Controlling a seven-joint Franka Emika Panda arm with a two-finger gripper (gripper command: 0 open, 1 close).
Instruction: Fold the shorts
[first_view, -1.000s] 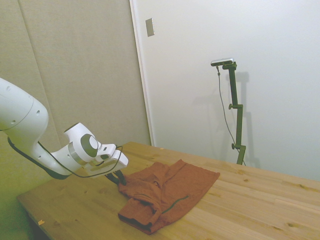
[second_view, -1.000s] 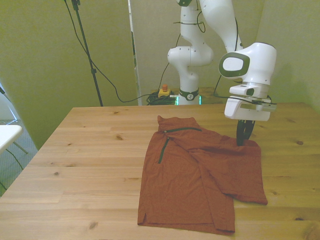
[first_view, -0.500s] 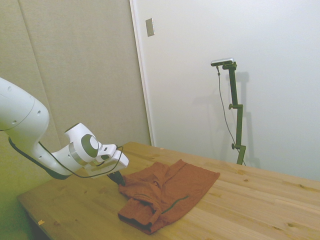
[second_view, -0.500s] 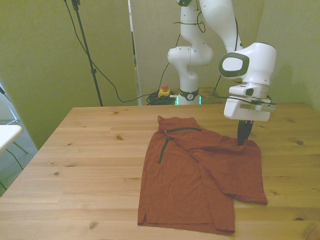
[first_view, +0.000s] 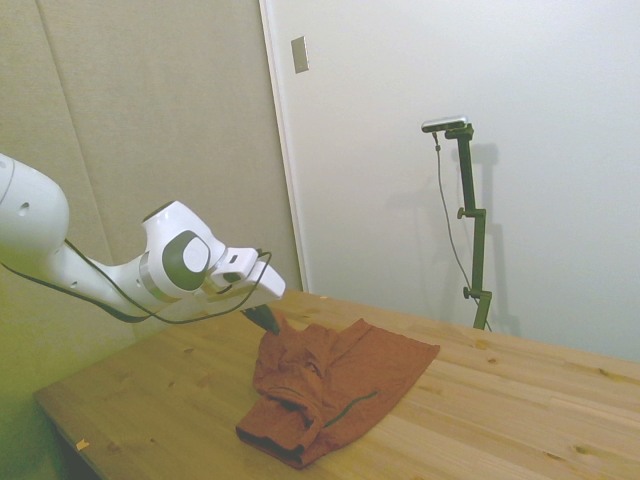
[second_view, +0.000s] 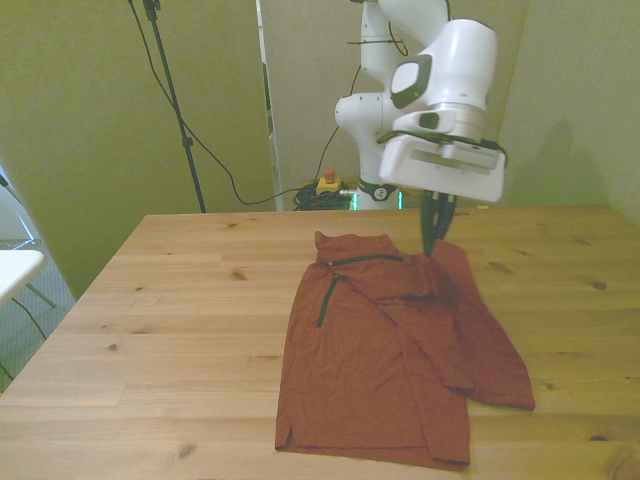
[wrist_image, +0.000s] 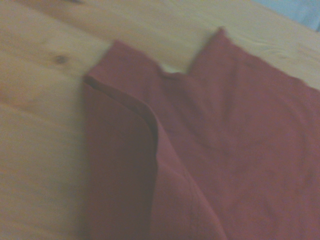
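Shorts position: the rust-red shorts (second_view: 400, 350) were spread on the wooden table (second_view: 170, 330), toward the front view's right, with one corner raised off the wood.
Gripper: the gripper (second_view: 433, 243) was seen above the far edge of the shorts, its dark fingers drawn close together on that raised corner, which appeared to be pinched between them.
Fabric: thin, soft and light cloth was judged from the wrinkles and from the drape below the pinch; sagging and trailing could be expected, and no stiffness.
Slip: a shallow pinch on so thin an edge was judged liable to slide out.
Seam: a dark zip line (second_view: 325, 298) was noted near the waist.
Hold: a hemmed corner or edge was judged the best grip.
Close view: a doubled-over edge (wrist_image: 150, 135) was shown, blurred.
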